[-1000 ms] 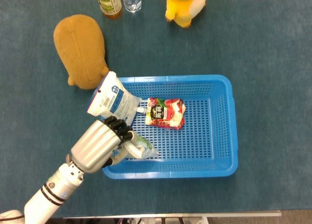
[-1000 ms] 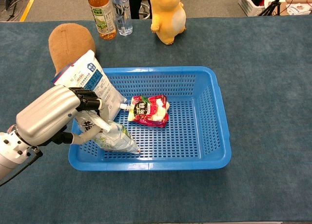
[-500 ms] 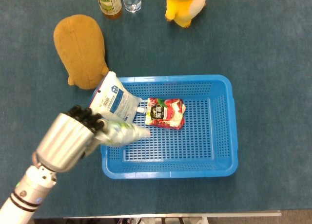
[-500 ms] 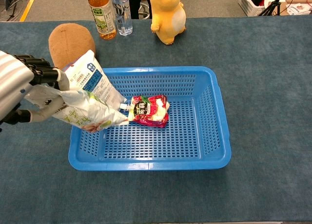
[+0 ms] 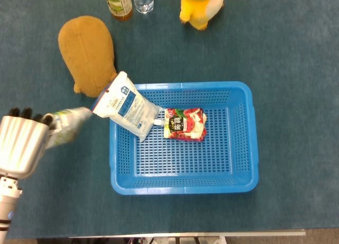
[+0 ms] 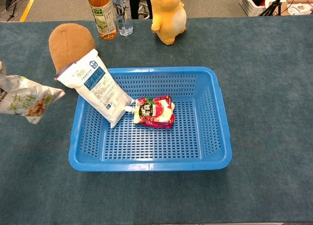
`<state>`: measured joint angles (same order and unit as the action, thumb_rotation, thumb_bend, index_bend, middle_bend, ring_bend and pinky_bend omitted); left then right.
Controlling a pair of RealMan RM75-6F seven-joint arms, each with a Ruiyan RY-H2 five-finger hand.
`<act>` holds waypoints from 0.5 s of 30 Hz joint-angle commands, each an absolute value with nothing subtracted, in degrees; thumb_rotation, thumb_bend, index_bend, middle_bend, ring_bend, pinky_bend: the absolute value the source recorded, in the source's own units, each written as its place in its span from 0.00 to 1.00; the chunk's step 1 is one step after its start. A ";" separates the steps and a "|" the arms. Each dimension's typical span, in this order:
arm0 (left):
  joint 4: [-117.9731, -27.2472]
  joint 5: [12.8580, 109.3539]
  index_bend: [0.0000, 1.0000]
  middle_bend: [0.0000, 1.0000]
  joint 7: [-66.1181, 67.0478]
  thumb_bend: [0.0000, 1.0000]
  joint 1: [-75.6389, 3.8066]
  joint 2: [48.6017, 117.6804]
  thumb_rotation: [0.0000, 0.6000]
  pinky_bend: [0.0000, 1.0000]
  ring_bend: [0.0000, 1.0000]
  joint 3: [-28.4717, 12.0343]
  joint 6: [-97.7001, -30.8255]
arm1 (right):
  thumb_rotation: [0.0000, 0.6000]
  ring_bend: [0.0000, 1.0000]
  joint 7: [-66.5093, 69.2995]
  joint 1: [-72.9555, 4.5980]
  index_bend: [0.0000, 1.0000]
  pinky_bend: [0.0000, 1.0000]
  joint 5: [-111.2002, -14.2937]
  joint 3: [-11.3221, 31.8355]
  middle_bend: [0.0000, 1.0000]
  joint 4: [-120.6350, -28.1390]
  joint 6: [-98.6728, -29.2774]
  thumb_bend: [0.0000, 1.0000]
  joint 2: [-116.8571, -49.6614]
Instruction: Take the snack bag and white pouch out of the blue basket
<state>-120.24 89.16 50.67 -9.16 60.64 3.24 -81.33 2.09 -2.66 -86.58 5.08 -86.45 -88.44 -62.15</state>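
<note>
Snack bag (image 5: pixel 68 125): we hold it in our left hand (image 5: pixel 22 143), fingers wrapped around its lower end, out past the basket's 9 o'clock side and above the blue cloth (image 5: pixel 286 58); we judge it is carried there so it can be set down outside, which would finish half the task. White pouch (image 5: pixel 125 105): propped at a slant across the basket's 10 o'clock corner, upper end over the rim, lower end down on the mesh floor, so it counts as not yet removed. Blue basket (image 5: pixel 243 143): sits at the centre of the cloth. Red pouch (image 5: pixel 184 124): lies flat on the basket floor, just beside the white pouch's lower end at 3 o'clock from it; not ours to take. Brown plush (image 5: pixel 87 54): rests on the cloth at 11 o'clock from the basket, close behind the white pouch. Two bottles (image 5: pixel 117 1) and yellow toy (image 5: pixel 200 6): stand at 12 o'clock, well apart from our work. Right hand: neither view shows it.
</note>
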 commanded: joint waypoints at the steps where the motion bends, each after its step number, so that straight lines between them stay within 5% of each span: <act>1: -121.04 86.81 0.80 0.84 52.72 0.48 -8.21 59.86 1.00 0.54 0.50 3.40 -81.34 | 1.00 0.28 2.03 -2.74 0.25 0.46 -86.64 5.06 0.32 -86.44 -88.34 0.08 -62.25; 4: -121.69 83.72 0.74 0.79 54.48 0.48 -7.88 59.37 1.00 0.54 0.50 3.51 -80.80 | 1.00 0.28 2.04 -2.85 0.25 0.46 -86.61 5.06 0.32 -86.38 -88.20 0.08 -62.39; 8: -121.94 78.75 0.44 0.53 56.92 0.47 -7.91 59.23 1.00 0.54 0.45 3.15 -80.19 | 1.00 0.28 1.88 -2.99 0.25 0.46 -86.67 5.17 0.32 -86.47 -88.22 0.08 -62.36; 15: -122.78 73.43 0.02 0.04 59.76 0.15 -7.97 59.90 1.00 0.54 0.21 2.32 -81.19 | 1.00 0.28 1.30 -3.14 0.25 0.46 -86.97 5.31 0.32 -87.19 -88.49 0.08 -61.96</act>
